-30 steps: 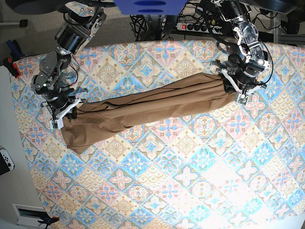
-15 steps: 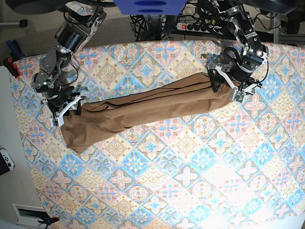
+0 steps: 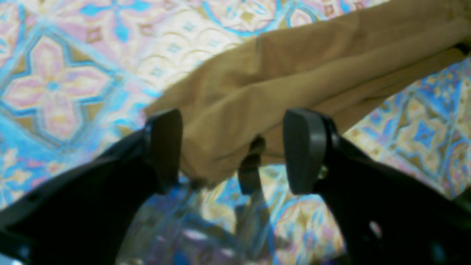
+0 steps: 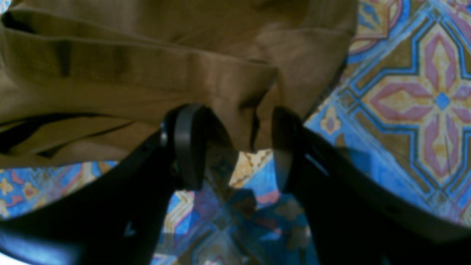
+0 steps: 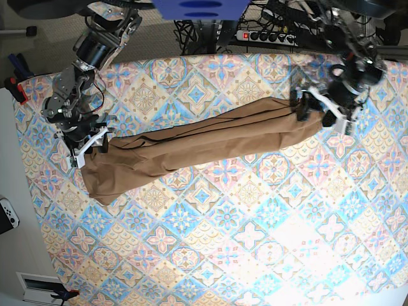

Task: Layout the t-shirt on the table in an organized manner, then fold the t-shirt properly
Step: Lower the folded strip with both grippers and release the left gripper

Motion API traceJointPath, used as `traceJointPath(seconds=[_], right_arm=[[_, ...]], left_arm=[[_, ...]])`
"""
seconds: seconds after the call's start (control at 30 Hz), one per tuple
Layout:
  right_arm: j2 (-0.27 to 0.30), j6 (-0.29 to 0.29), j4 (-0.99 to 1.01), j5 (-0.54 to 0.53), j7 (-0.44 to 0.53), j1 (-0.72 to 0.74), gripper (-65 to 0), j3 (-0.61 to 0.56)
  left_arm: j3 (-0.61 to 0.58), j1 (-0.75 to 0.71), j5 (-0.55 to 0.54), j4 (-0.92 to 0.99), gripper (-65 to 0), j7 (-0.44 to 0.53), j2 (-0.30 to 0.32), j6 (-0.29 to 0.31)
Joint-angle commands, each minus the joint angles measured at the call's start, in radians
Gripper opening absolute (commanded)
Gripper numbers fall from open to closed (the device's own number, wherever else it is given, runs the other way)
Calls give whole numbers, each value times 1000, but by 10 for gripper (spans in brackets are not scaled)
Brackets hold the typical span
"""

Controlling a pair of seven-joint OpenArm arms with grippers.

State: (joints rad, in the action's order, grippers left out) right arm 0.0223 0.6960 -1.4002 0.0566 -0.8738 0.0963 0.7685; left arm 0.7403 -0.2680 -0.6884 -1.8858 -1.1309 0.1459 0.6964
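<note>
My left claw (image 3: 232,149) stood with its two black pads wide apart, gripping nothing. The rounded end of the tan-brown soft cloth t-shirt (image 3: 294,77) lay between and just beyond the pads, resting on the tabletop (image 3: 55,73) with its pastel blue, pink and cream diamond tile cover. From that end the cloth ran away from the claw as a long, bunched roll. Under the pads I saw only the patterned cover and a shadow.

My right claw (image 4: 235,147) was also parted, less widely. A hanging fold of the same shirt (image 4: 147,73) dropped into the gap between its pads; I could not tell whether the cloth touched either pad, but the pads were not pressed onto it. Beyond that claw the shirt spread in thick creased layers.

In the base view the t-shirt (image 5: 204,143) lay as one long slanted band across the far half of the tabletop (image 5: 255,242), with my right claw (image 5: 89,145) at its wider end and my left claw (image 5: 319,111) at the narrower end. The near half of the cover lay beyond the shirt's lower edge.
</note>
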Motion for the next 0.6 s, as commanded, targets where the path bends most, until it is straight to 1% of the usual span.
traceJointPath(seconds=[0.0,0.03,0.1,0.17,0.27,0.3,0.37,0.47,0.57], right_arm=[[12,2,-14,-14,18,16,-369,-1],[12,2,-12,-14,18,16,-369,-1],[12,2,-12,-14,18,16,-369,-2],[14,2,-12,-14,18,16,-369,-2],[14,2,-17,-14,18,15,-369,-2],[14,2,-18,-14,18,15,-369,-2],[14,2,-18,-14,18,0,-369,-2],[14,2,-20,-14,18,-8,-369,-11],[14,2,-20,-14,18,-11,-369,-50]], left_arm=[[15,11,-58,15,-165,-27,37,2],[18,26,-104,50,-137,-79,62,2],[20,49,-170,113,-101,-139,110,2],[15,65,-192,170,-84,-153,139,2],[17,89,-190,239,-87,-153,142,2],[17,92,-189,257,-87,-148,142,2],[9,92,-179,282,-87,-94,142,2],[-55,94,-107,299,-87,-34,136,2],[-106,106,-47,325,-87,-24,111,2]])
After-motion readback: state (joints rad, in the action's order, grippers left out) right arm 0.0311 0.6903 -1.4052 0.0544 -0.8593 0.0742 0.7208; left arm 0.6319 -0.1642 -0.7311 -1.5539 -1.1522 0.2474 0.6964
